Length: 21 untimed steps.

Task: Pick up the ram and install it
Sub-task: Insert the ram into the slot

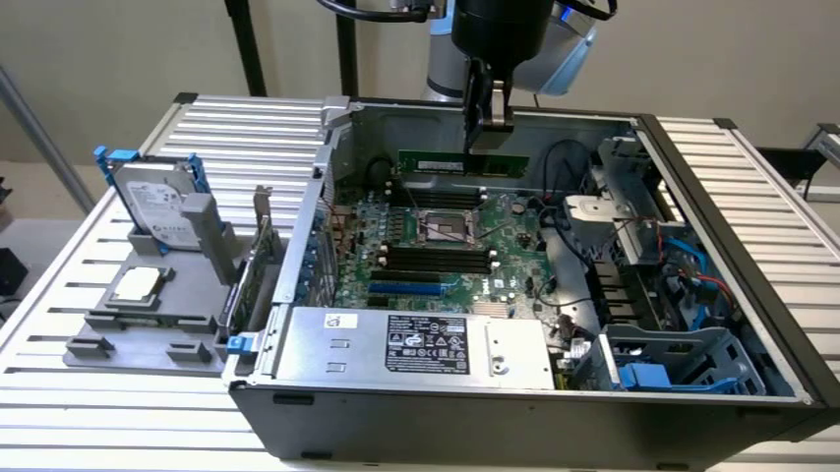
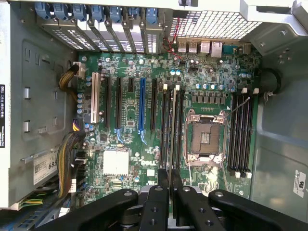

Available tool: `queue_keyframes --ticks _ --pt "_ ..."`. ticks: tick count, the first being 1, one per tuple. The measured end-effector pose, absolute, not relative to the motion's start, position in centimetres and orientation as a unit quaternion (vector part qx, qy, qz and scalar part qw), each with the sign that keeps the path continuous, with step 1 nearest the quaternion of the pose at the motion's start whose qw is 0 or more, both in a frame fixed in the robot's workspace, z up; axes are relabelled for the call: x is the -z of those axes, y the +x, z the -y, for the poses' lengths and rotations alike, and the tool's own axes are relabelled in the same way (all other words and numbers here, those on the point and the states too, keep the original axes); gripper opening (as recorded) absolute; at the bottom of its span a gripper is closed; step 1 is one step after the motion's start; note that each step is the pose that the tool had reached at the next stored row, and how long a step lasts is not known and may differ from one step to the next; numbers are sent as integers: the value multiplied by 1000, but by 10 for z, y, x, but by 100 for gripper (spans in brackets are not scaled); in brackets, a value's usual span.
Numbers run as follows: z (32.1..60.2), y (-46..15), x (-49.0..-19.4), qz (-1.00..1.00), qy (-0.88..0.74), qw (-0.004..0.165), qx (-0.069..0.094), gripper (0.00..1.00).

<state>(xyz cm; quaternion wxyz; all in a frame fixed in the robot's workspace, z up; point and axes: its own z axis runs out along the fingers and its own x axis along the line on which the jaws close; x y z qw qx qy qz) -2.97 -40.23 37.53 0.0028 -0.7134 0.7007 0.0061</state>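
1. The step in hand looks like the carry. The ram (image 1: pixel 440 162) is picked up and hangs in the air inside the open computer case (image 1: pixel 735 206); it is over the far end of the main board (image 1: pixel 447 246).
2. The hand (image 1: pixel 486 138) is closed on the ram and pinches it from above, near its middle; in the wrist view the two fingers (image 2: pixel 156 204) press together on it.
3. I think putting it in calls for care; the bottom edge has to sit right over one of the long black slots (image 2: pixel 240 134), straight and not tipped, and then it needs a firm, even push down.
4. The ram is a long, thin green stick; it hangs level, with its long side along the far wall of the case. The wrist view sees it from the edge, as a thin line (image 2: pixel 172 130) over the board; it may be above the slots there, but I cannot be sure which one.
5. The case sits on a ribbed counter (image 1: pixel 761 157).
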Motion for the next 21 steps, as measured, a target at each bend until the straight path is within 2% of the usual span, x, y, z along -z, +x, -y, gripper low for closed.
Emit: queue_keyframes --ticks 12,21 --pt "402 -30 -375 -701 -713 3 -6 14" --pt "402 -34 -362 -701 -713 6 -9 14"
